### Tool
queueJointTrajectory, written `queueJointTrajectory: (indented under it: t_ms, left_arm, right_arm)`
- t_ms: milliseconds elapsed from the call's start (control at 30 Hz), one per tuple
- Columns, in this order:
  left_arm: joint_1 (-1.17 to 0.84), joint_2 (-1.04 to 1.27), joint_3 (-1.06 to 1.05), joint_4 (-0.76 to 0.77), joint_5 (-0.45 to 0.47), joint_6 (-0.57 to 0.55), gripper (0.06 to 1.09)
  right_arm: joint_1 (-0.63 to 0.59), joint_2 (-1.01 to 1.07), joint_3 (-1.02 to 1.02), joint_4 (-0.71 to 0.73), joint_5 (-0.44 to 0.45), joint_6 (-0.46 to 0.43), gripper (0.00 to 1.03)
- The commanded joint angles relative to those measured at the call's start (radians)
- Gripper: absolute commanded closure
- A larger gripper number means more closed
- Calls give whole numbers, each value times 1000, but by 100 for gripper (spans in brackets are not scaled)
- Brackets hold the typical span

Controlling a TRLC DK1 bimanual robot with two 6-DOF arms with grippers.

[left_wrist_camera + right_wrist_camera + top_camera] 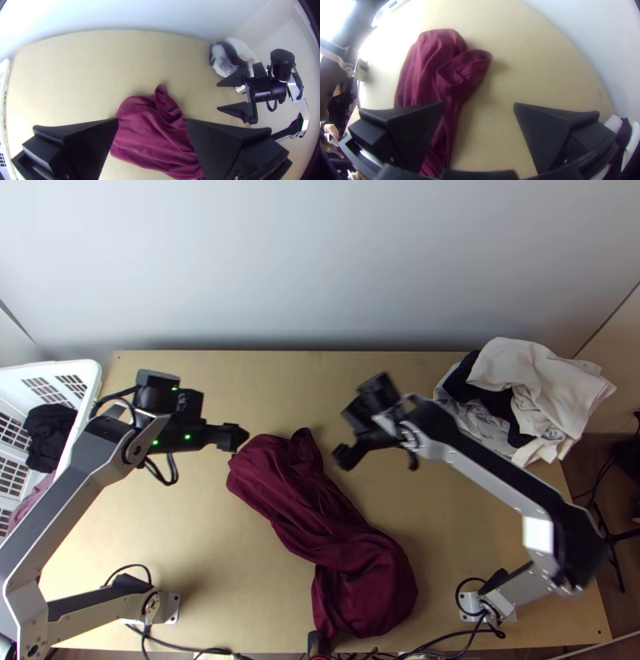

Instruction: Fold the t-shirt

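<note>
One bunched t-shirt: far end between left gripper, right gripper.

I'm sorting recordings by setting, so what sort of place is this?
Probably a robot test or training workspace: two arms mounted at a wooden table, a maroon garment bunched between them, and a white laundry basket beside it.

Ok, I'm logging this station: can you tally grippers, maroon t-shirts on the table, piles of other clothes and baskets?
Grippers: 2 (left gripper, right gripper)
Maroon t-shirt: 1
Pile of other clothes: 1
White basket: 1
Total: 5
</note>
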Motion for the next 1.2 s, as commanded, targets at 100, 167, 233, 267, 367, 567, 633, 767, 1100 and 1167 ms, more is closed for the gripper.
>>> queueJointTrajectory:
  t_ms: [100, 167, 233, 267, 367, 567, 633, 767, 1100, 1167]
  left_arm:
    - [98, -36, -111, -3, -5, 5, 11]
    - [101, -36, -121, -3, -5, 7, 11]
    - [102, -35, -122, -8, -5, 13, 11]
    - [102, -33, -122, -8, -6, 19, 11]
    - [106, -27, -114, -9, -8, 25, 11]
    - [109, -7, -122, -12, -8, 33, 11]
    - [109, -3, -122, -12, -6, 39, 11]
    - [99, -4, -116, -23, -5, 45, 11]
    - [-105, -20, -90, -98, -3, 79, 11]
    - [-134, -13, -87, -106, -3, 87, 11]
  right_arm:
    - [91, 253, 98, 62, -72, 29, 10]
    - [98, 293, 130, 62, -77, 36, 10]
    - [104, 327, 154, 62, -84, 37, 10]
    - [106, 342, 165, 62, -84, 39, 10]
    - [107, 375, 193, 63, -91, 42, 16]
    - [121, 414, 208, 62, -98, 49, 16]
    - [123, 421, 203, 58, -98, 49, 25]
    - [118, 421, 202, 58, -112, 37, 78]
    - [-14, 345, 282, 57, -112, 23, 100]
    - [-49, 333, 311, 46, -112, 22, 100]
